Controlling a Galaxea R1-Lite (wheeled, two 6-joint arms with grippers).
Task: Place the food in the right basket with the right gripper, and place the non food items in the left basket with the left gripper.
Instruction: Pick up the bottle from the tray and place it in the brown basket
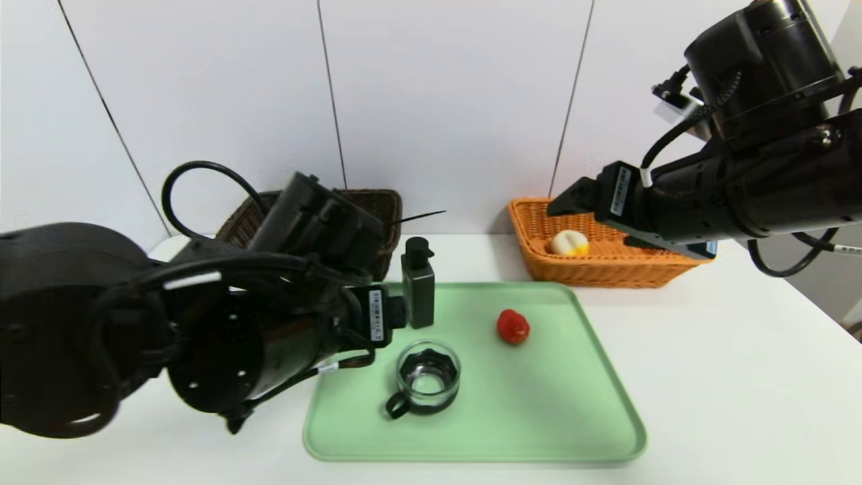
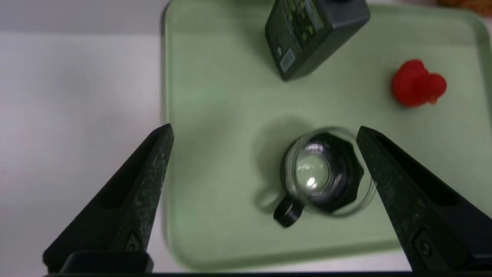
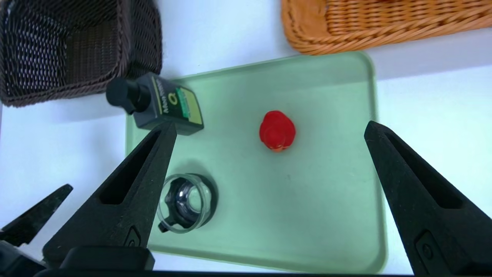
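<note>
White tabletop [image 1: 727, 377] backed by pale wall panels fills the head view, with a mint-green plastic tray [image 1: 539, 431] lying at its centre. Clock directions below refer to the tray as seen from the head camera.

Three items remain on the tray. A dark grey rectangular pump bottle [image 1: 419, 286] stands upright near 11 o'clock. A clear glass cup with a black base and small black handle [image 1: 427, 377] sits close to 8 o'clock. A small red strawberry-like piece of food [image 1: 513, 327] lies just right of centre, near 1 o'clock.

Beyond the tray at 1 o'clock, an orange woven wicker basket [image 1: 599, 273] holds one pale, rounded yellow-and-white food item [image 1: 570, 243]. At 11 o'clock stands a dark brown woven basket [image 1: 384, 209], partly hidden behind the left arm; the part of its interior seen from the right wrist looks empty.

The left gripper [image 2: 265, 134] hangs over the tray's left side, its fingers spread wide and holding nothing, with the glass cup close to one finger. The right gripper [image 3: 271, 130] hovers high near the orange basket, likewise spread wide and empty, with the red food below it.

As a judgement, the task is roughly a quarter done: one food item is sorted, while the red food, the bottle and the cup are left.
</note>
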